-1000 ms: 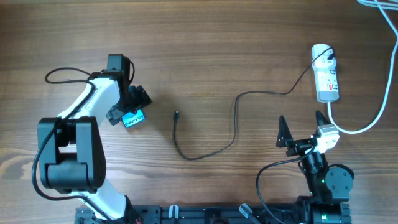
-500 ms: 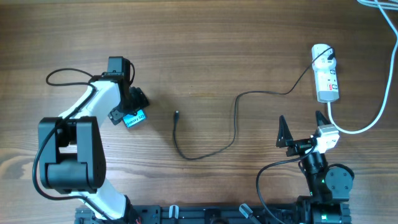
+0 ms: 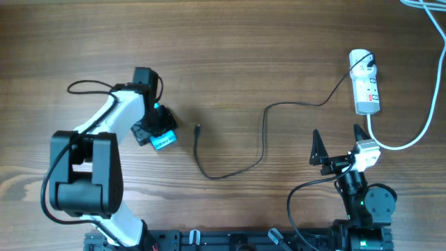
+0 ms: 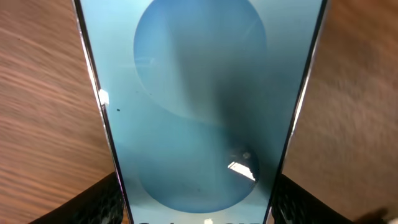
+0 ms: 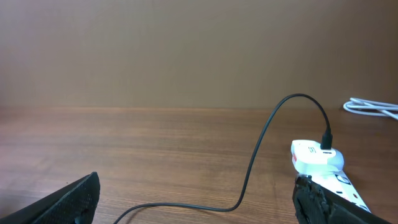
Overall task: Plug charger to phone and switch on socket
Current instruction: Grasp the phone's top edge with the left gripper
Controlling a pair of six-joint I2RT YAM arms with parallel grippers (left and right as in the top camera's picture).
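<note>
the phone (image 3: pixel 162 141) sits left of centre on the table (image 3: pixel 244 49), screen up. can't tell if it rests on the wood or is lifted. overhead shows only its text end, poking out from under the left gripper (image 3: pixel 155 131). that end faces the near edge, skewed a bit right, so the long axis runs roughly far-to-near with a slight tilt. in the left wrist view the phone runs straight up the frame. dark fingers (image 4: pixel 93 202) sit hard against both long edges at the text end, so the left gripper is clamped across the phone's width.

the charger (image 3: pixel 263 136): small plug tip (image 3: pixel 198 128) lies free just right of the phone, not touching. the cable loops toward the near edge, then runs up and right to the socket (image 3: pixel 365 87). its black plug (image 3: pixel 371 66) sits at the socket's far end. thick white cord (image 3: pixel 418 132) leaves the socket's near end.

right gripper (image 3: pixel 336 132) is near the socket, jaws wide, holding nothing.
</note>
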